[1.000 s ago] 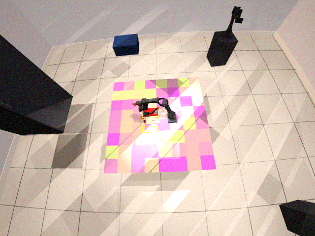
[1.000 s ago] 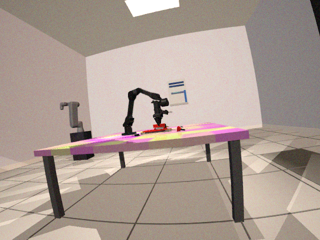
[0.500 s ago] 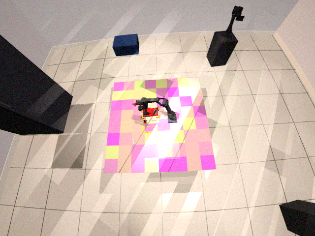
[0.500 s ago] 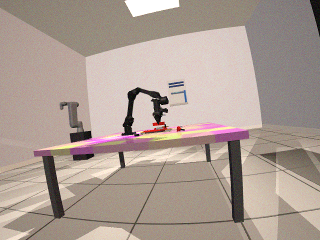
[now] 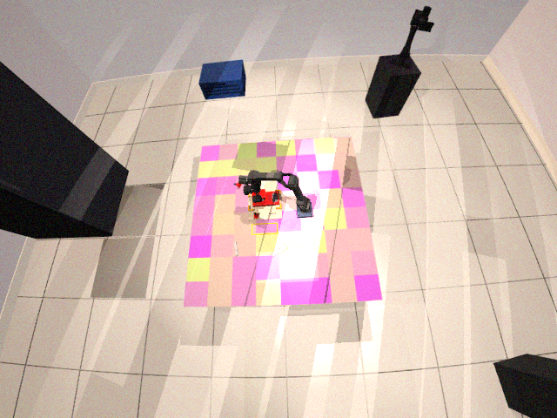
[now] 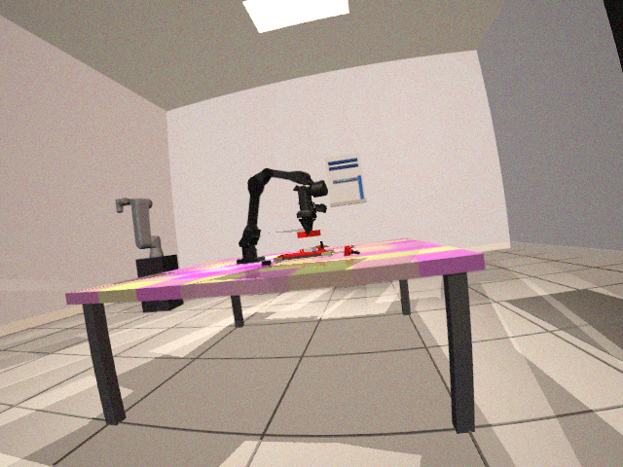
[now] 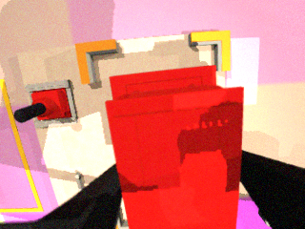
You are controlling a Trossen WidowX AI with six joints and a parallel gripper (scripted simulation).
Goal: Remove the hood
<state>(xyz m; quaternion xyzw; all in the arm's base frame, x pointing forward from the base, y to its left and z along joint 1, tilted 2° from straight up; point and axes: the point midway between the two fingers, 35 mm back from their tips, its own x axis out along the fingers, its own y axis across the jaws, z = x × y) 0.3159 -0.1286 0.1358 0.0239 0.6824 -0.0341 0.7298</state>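
Gripper [image 6: 307, 227] clamped on the red hood [image 6: 308, 233], held in the air above the toy car [image 6: 302, 253], mid-bench [image 6: 321, 281], toward the far edge. Hood looks flat, rigid, light; smooth faces may slip. Side-edge hold seems best. Yellow-outlined marked area [image 5: 264, 227] lies nearer the bench centre.

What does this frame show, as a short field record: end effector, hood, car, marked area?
end effector: shut on the hood, pointing down
hood: red panel, lifted above the car, off the table
toy car: red, on the table, beneath the hood
marked area: yellow outline beside the car, nothing in it
task stage: hood removed, not yet placed
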